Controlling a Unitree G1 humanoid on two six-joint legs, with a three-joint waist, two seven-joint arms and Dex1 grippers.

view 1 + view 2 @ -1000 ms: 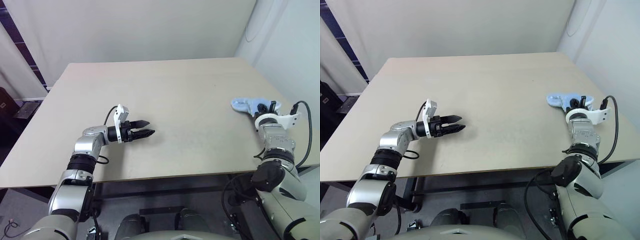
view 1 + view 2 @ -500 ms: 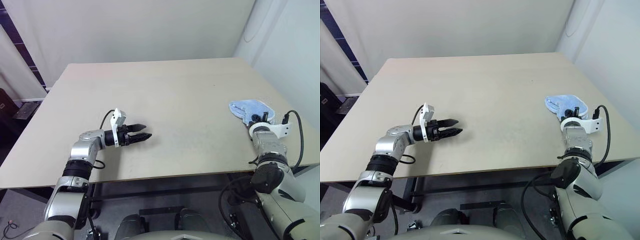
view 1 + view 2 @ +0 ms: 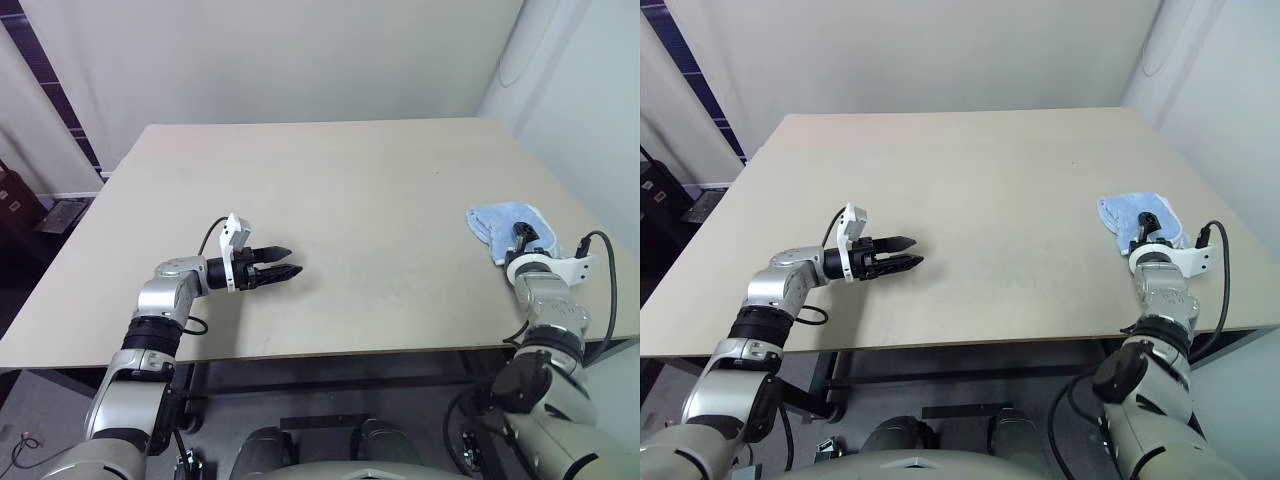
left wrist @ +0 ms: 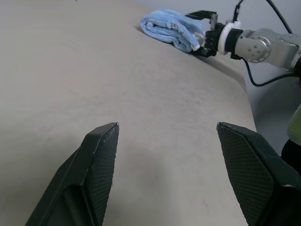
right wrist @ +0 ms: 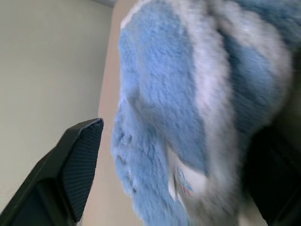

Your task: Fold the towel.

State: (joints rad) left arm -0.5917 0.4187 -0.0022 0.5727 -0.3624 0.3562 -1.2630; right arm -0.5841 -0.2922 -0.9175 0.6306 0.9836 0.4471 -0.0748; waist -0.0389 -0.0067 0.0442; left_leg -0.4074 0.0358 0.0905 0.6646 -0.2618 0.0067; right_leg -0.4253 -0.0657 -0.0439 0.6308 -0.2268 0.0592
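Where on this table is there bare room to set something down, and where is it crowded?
The table is bare across its far half and its middle, between the open left end effector and the towel. The crowded spot is the right edge, where the open right end effector sits against the bunched towel.

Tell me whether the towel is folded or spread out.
Folded. The towel lies as a small layered bundle near the table's right edge, with stacked folds showing in the left wrist view; the right gripper stands open at it.
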